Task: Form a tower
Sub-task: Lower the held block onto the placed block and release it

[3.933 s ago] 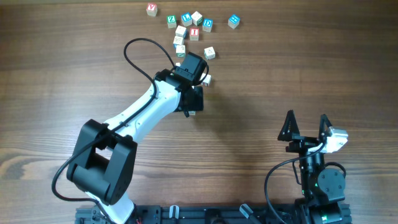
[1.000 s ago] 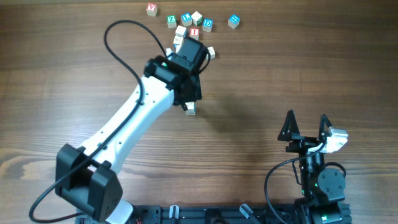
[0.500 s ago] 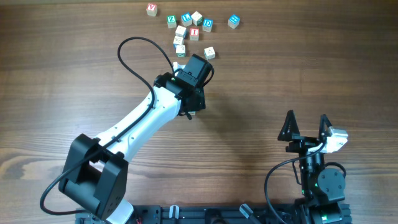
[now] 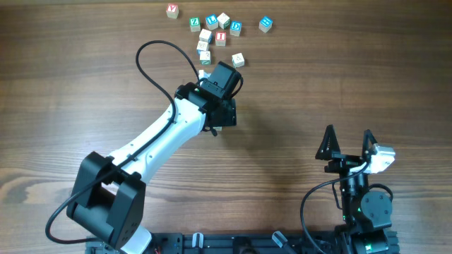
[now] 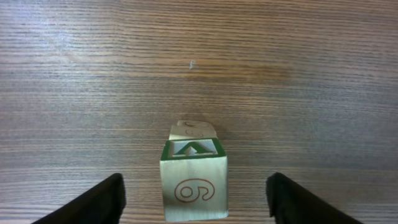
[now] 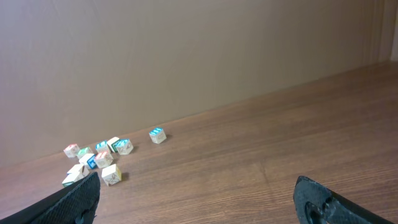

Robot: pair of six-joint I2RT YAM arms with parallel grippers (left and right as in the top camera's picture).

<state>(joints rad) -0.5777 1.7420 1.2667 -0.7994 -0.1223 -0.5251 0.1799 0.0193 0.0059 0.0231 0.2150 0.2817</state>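
Observation:
The tower [image 5: 194,180] stands on the wooden table as a narrow stack of pale letter cubes. Its top cube has a green-framed mark on one face and a red figure on the face toward the camera. The edge of another cube [image 5: 193,129] peeks out behind it. My left gripper [image 5: 194,200] is open, with one dark finger on each side of the top cube and a clear gap to both. From overhead the left gripper [image 4: 223,118] covers most of the tower, and only a pale corner [image 4: 217,129] shows. My right gripper [image 4: 347,143] rests open and empty at the front right.
Several loose letter cubes [image 4: 212,32] lie in a cluster at the far edge of the table, just beyond the left gripper. The nearest cube [image 4: 238,60] lies beside the left wrist. The right wrist view shows the same cluster [image 6: 93,158] far off to the left.
The left jaws, shut on the top cube a moment ago, have opened and let it go. The cube stays on the stack. The right arm has not moved.

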